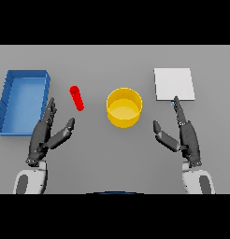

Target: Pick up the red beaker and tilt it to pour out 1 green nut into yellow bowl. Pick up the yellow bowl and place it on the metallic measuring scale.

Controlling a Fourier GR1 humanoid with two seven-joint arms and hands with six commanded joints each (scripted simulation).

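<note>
While both hands wait with fingers spread and holding nothing, the yellow bowl (124, 108) sits at the middle of the grey counter (112, 60); the red beaker (77, 98) stands upright to the bowl's left, apart from it; the metallic measuring scale (174, 84) rests to the bowl's right and slightly beyond; a blue tray (4, 102) stands far left of the bowl. The left hand (44, 135) hovers near the beaker, short of it; the right hand (184, 135) sits right of the bowl, a fingertip reaching the scale's near edge. No green nut can be seen; a slender beaker may well slip or roll from a loose grasp, and too steep a tilt could spill more than one nut.
</note>
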